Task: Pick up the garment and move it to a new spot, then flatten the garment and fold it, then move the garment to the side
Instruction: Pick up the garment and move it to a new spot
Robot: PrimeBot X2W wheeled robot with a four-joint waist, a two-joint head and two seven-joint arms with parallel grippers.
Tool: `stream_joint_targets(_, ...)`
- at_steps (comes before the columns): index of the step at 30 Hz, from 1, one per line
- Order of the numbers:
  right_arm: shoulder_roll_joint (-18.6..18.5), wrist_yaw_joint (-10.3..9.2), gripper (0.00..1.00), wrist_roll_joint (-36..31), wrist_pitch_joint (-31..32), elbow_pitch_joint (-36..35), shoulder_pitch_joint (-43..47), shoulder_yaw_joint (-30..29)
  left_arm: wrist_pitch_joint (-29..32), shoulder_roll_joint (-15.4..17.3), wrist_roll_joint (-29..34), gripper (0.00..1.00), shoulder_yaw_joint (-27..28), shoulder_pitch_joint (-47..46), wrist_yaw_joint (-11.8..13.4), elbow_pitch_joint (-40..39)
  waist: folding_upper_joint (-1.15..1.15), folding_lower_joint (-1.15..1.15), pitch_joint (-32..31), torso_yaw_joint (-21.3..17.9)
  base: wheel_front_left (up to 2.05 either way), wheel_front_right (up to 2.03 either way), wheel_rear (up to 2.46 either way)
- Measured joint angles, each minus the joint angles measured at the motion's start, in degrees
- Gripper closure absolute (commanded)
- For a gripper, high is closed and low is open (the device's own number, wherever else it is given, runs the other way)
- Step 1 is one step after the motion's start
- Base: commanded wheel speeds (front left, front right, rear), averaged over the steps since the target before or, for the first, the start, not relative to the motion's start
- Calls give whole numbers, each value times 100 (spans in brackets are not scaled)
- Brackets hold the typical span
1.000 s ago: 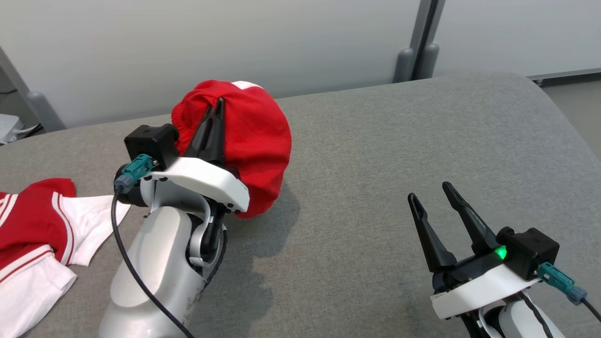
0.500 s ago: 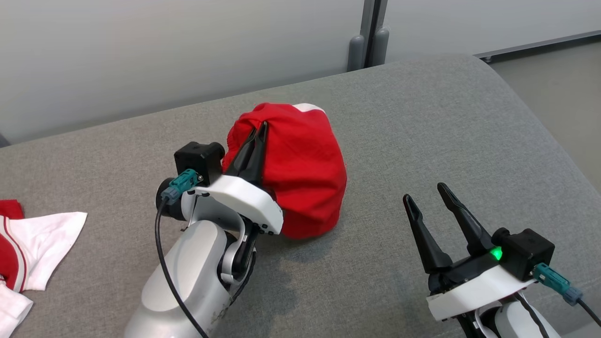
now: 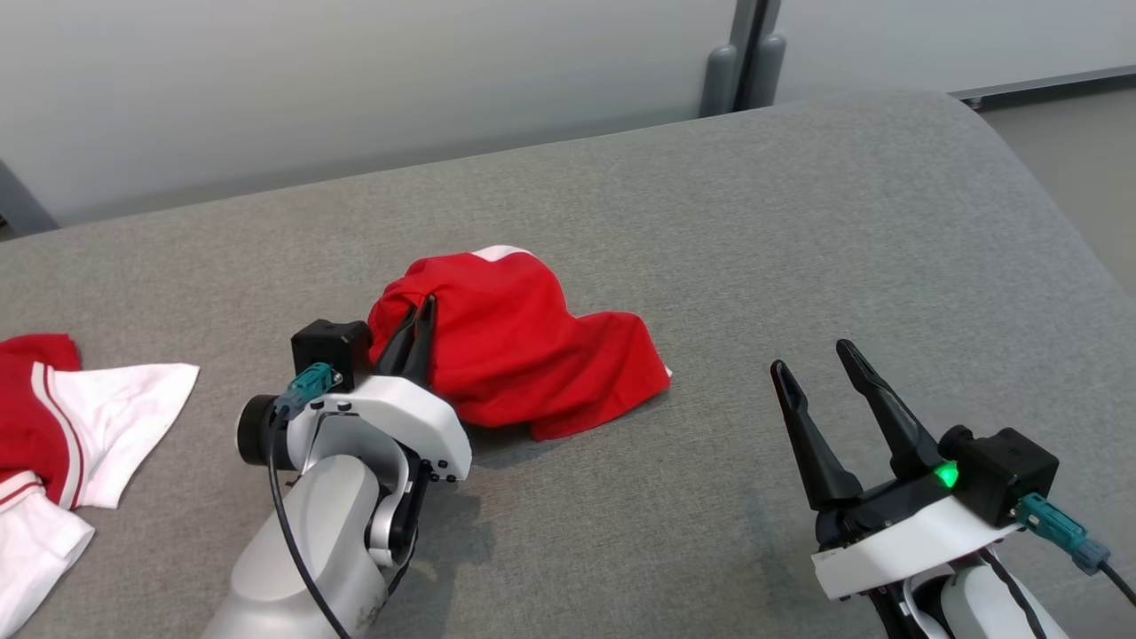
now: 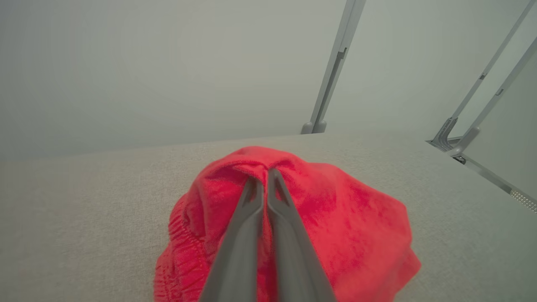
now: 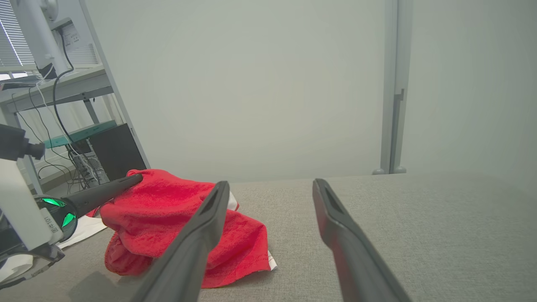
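Right now the left gripper [image 3: 424, 306] has its two dark fingers pressed tight together on a bunched fold of the red garment [image 3: 532, 355]. The pinch sits at the top of the heap, close to a gathered, elastic-looking edge that runs just to the left of the jaws. From the fingertips the cloth humps up and falls away ahead of them and off to their right. Its lower part lies on the grey padded surface [image 3: 799, 222], trailing out in a loose flat lobe. A small white patch shows on the far side of the heap, beyond the fingertips.

Over on the other side, the right gripper [image 3: 811, 355] stands well apart from the garment with its jaws spread wide, holding nothing. Grey surface lies between and ahead of its fingers, and a green light [image 3: 946, 477] glows at their base. Looking along those open jaws, the red heap lies off to their left, partly behind the left-hand finger. The other arm's closed fingertips are buried in its top.

Well to the left of the clamped jaws, back beside that arm's wrist, a second garment [image 3: 89, 408] in red and white stripes lies crumpled on the same surface. Beyond both sets of fingers stands a pale wall with a grey post [image 3: 745, 53].
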Motion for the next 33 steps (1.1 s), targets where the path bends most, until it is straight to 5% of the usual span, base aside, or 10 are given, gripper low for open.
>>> stream_joint_targets(2, 0, 0, 0, 0, 0, 1, -14, 7, -36, -5, 3, 94, 21, 1, 25, 100, 0, 0, 24, 70, 0, 0, 0)
stream_joint_targets(3, 0, 0, 0, 0, 0, 1, -14, 7, -36, -5, 3, 73, 21, 1, 25, 100, 0, 0, 24, 70, 0, 0, 0)
stream_joint_targets(5, -1, 0, 0, -1, 0, 2, -16, 11, -101, -4, 4, 5, 43, 1, 25, 177, 0, 0, 43, 134, 0, 0, 0)
stream_joint_targets(6, 0, 0, 0, -1, 0, 4, -16, 16, -130, -7, 3, 0, 60, 2, 24, 192, 0, 0, 49, 163, 0, 0, 0)
stream_joint_targets(15, 7, 0, 0, -1, 0, 7, -21, 160, -234, -18, -1, 0, 218, 42, -120, -89, 0, 0, 10, 335, 0, 0, 0)
stream_joint_targets(33, 71, 0, 0, -211, 0, 33, 94, -56, -258, 167, 891, 0, 1191, 2004, 37, -2700, 0, 0, -198, 891, 0, 0, 0)
